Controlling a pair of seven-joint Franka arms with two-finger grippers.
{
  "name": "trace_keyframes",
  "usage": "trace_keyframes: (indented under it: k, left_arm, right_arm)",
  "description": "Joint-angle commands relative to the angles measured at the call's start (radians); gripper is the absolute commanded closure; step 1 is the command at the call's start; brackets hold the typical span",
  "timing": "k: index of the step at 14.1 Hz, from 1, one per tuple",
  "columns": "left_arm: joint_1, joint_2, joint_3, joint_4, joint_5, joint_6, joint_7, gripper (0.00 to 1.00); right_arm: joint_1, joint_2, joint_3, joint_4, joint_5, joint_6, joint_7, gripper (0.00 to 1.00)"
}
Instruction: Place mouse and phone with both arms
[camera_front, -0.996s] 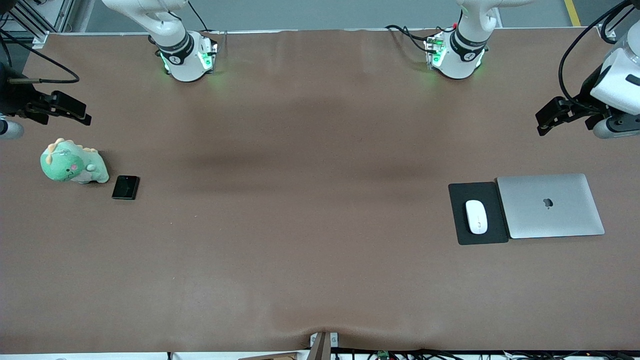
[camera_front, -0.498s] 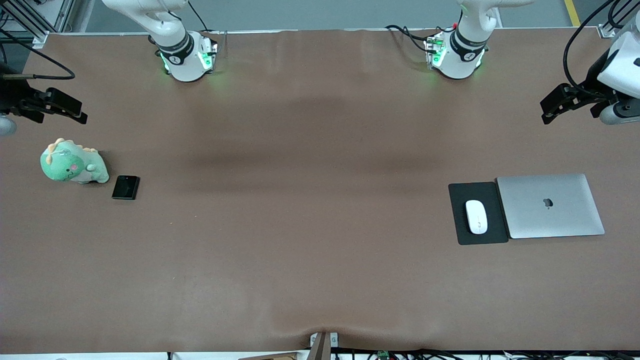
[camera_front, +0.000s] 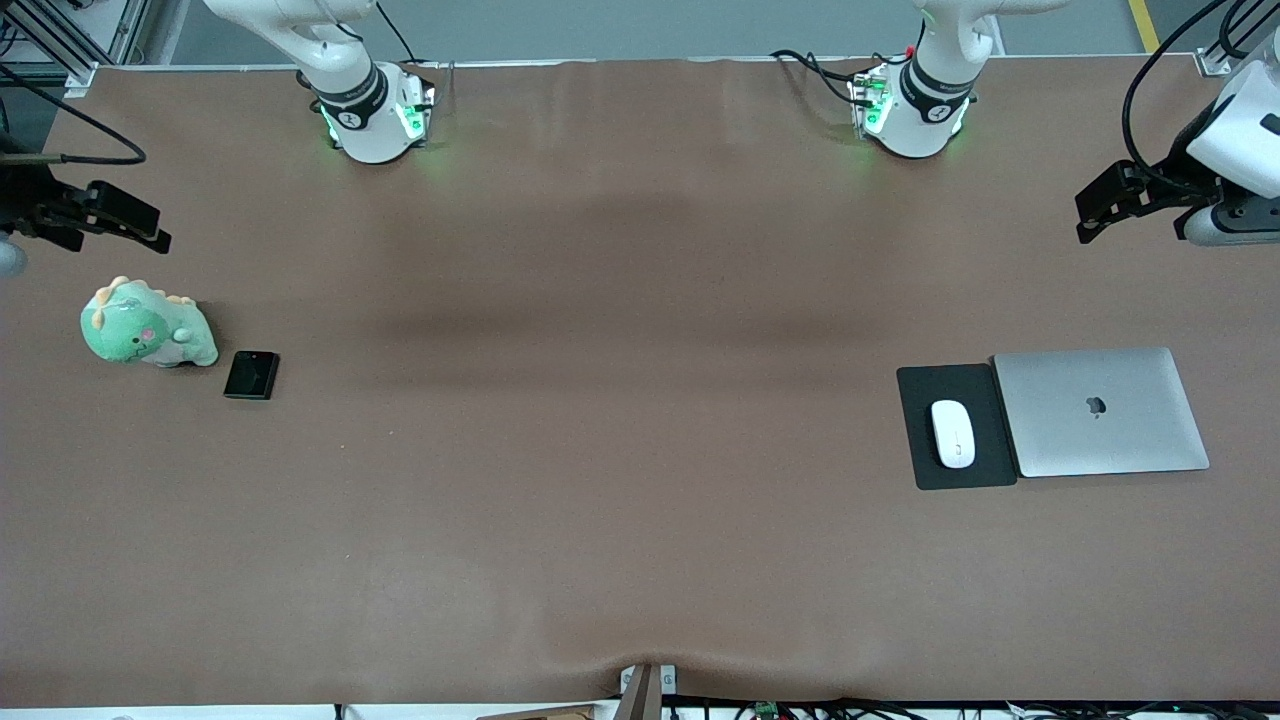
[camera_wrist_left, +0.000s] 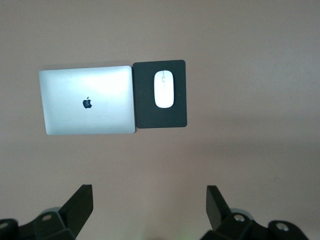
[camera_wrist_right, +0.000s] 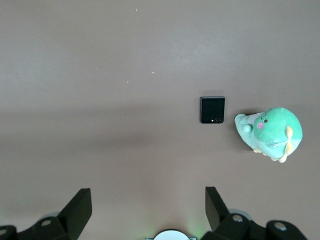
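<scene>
While both arms hang high over the table (camera_front: 620, 400) ends, the left gripper (camera_wrist_left: 150, 212) and right gripper (camera_wrist_right: 149, 212) hold their jaws spread and empty. The mouse (camera_front: 953, 433) lies on a black pad (camera_front: 915, 430) touching a silver laptop (camera_front: 1100, 411) bearing an apple logo. The phone (camera_front: 251, 375) lies beside a green plush dinosaur (camera_front: 145, 332).

A white mouse (camera_front: 953, 433) is seen on a black pad (camera_front: 955, 426), beside a silver laptop (camera_front: 1100, 411); the phone (camera_front: 251, 375) looks black, the toy (camera_front: 146, 323) green and maybe pink-cheeked.
</scene>
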Motion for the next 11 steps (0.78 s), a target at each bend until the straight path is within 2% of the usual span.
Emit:
trace_keyframes:
  k: [1,11]
  left_arm:
    - [0.004,-0.001,0.009,0.004,-0.031,-0.008,0.024,0.0]
    - [0.001,0.027,0.008,0.023,-0.033,-0.009,0.023,0.0]
  right_arm:
    - [-0.017,0.01,0.01,0.049,-0.013,-0.015,0.015,0.0]
    - [-0.034,0.007,0.013,0.056,-0.006,-0.018,0.014,0.0]
